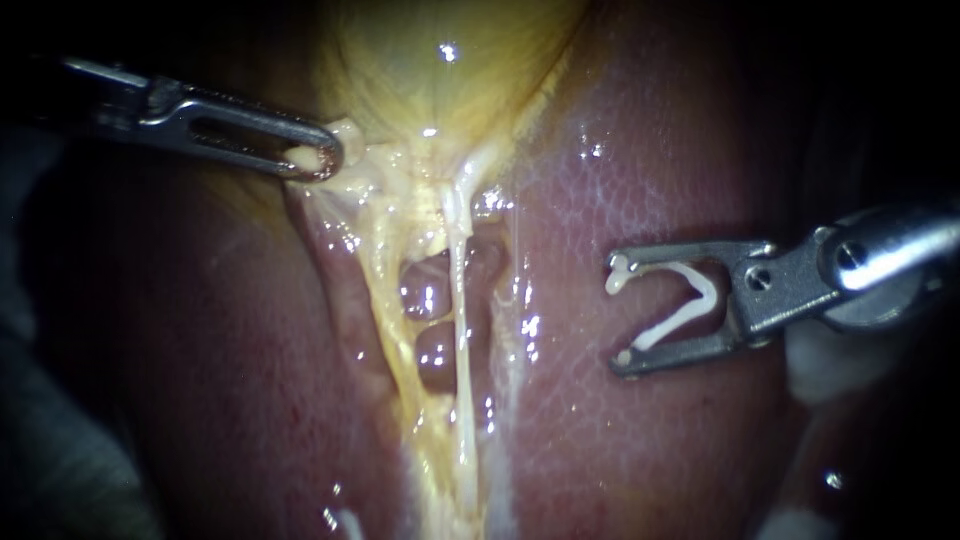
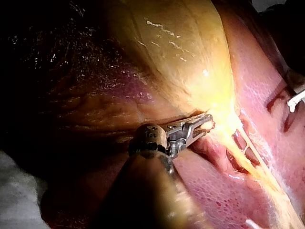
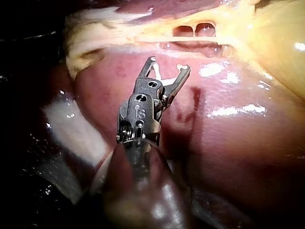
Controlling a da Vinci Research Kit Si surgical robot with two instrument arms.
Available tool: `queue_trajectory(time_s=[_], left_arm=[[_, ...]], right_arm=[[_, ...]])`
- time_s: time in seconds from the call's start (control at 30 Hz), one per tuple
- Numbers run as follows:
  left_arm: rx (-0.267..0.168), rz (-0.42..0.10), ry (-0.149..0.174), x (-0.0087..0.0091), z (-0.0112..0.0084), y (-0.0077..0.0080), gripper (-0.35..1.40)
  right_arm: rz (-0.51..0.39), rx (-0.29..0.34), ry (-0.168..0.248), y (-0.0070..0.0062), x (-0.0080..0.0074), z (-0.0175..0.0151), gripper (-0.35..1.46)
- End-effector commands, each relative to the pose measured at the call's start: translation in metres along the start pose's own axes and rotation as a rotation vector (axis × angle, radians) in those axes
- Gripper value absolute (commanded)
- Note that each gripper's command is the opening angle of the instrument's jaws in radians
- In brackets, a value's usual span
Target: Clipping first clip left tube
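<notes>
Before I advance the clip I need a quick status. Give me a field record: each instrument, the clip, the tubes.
left instrument: jaws shut on gallbladder tissue at its narrow end
right instrument: jaws wide apart, holding an open clip between them
clip position: over the liver, apart from both tubes
left tube: yellowish, bare, no clip on it
right tube: thinner, white, bare
between the tubes: open windows
</notes>
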Motion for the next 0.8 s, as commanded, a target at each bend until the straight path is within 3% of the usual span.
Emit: queue_trajectory(time_s=[0.03, 0.3, 0.63, 0.8], left_arm=[[0.0, 0.0, 0.0, 0.0, 0.0, 0.0, -0.35], [0.002, -0.001, 0.001, 0.0, -0.0002, 0.0001, -0.35], [0.003, -0.001, 0.002, 0.0001, -0.0004, 0.0001, -0.35], [0.003, -0.001, 0.002, 0.0001, -0.0004, 0.0001, -0.35]], right_arm=[[0.0, 0.0, 0.0, 0.0, 0.0, 0.0, 0.5], [-0.002, 0.004, 0.034, 0.0, 0.0004, 0.0012, 0.5], [0.115, 0.112, 0.13, -0.0004, 0.0011, 0.0069, 0.5], [0.178, 0.136, 0.166, -0.0003, 0.0012, 0.0101, 0.5]])
